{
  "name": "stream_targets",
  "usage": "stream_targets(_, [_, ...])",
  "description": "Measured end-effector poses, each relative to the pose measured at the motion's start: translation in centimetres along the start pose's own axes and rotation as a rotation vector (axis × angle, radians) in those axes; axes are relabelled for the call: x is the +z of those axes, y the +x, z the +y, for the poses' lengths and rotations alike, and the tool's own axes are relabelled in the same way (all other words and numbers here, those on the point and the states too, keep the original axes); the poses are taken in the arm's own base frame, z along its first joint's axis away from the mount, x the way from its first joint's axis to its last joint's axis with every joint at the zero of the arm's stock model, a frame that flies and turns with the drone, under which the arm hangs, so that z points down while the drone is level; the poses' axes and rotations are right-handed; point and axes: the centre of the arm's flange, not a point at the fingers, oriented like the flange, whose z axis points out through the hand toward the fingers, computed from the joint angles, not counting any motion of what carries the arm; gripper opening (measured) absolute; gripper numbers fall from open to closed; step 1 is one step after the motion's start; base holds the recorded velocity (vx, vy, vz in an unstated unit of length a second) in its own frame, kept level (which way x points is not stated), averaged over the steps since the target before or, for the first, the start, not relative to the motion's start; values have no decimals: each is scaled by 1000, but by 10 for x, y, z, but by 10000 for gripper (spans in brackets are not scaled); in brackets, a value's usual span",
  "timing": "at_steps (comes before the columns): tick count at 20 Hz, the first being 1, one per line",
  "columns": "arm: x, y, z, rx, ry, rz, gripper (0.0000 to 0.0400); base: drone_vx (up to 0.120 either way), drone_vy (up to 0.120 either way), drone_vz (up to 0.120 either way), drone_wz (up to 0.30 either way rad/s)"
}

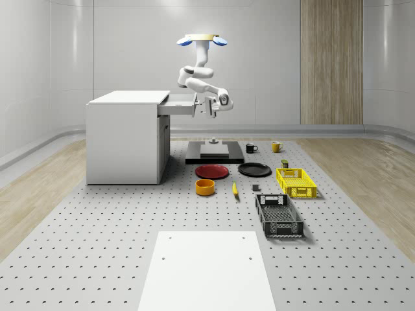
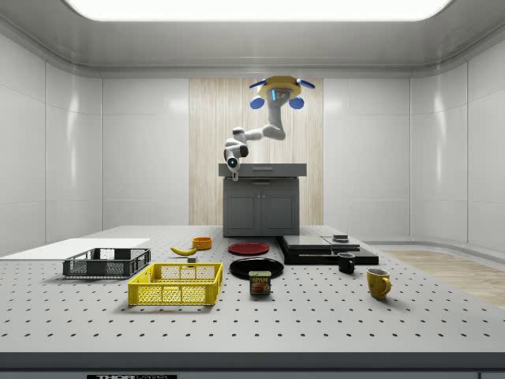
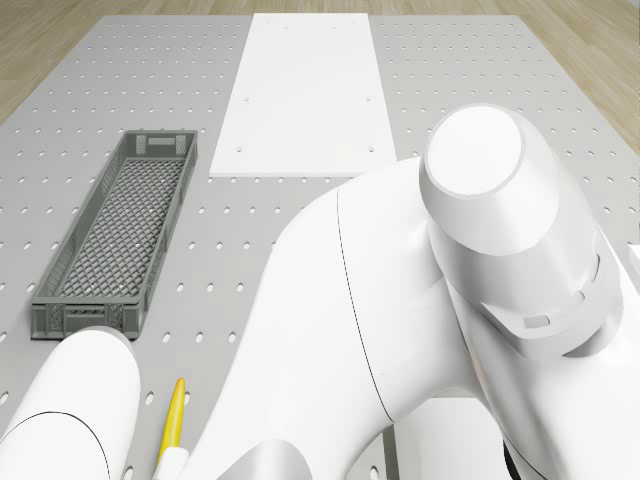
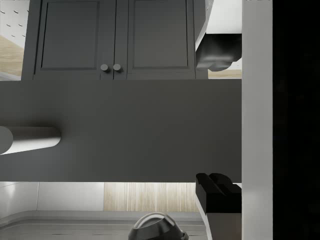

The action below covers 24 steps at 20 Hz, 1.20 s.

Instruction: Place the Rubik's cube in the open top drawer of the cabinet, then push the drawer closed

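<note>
The drone [image 1: 202,40] hovers above the floor just off the open end of the white cabinet [image 1: 126,139], its arm bent down toward it. The top drawer [image 1: 178,103] stands pulled out. My gripper [image 1: 211,109] hangs right in front of the drawer's front panel [image 2: 263,169], at the side view's left end [image 2: 233,170]. In the wrist view the grey drawer front [image 4: 125,130] with its handle [image 4: 30,140] lies close ahead. The two dark fingers [image 4: 217,50] stand wide apart, so the gripper [image 4: 217,122] is open and holds nothing.
On the floor beside the cabinet lie a black platform [image 1: 214,152], a red plate [image 1: 212,171], a black plate [image 1: 254,170], an orange bowl [image 1: 205,186], a banana [image 1: 235,189], a yellow basket [image 1: 296,183], a grey crate [image 1: 279,216], two mugs [image 1: 251,148] and a white board [image 1: 206,269].
</note>
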Motion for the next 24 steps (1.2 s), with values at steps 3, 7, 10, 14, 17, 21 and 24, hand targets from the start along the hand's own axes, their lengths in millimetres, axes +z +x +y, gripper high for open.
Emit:
stream_targets(3, [-2, -2, -2, -2, -16, 23, 171, 0, -120, 0, 0])
stream_targets(7, [-4, -3, -3, -3, -28, 39, 129, 0, -120, 0, 0])
stream_targets(10, [-2, -3, -4, -11, -33, 46, 118, 0, -53, 0, 0])
stream_targets(14, [20, 19, -21, -72, -26, 51, 105, 0, 0, 0, 0])
stream_targets(17, [29, 10, -14, -43, -31, 53, 105, 0, 0, 0, 0])
stream_targets(21, [46, 5, -8, -23, -35, 54, 105, 0, 0, 0, 0])
stream_targets(24, [60, 3, -6, -15, -37, 54, 105, 0, -53, 0, 0])
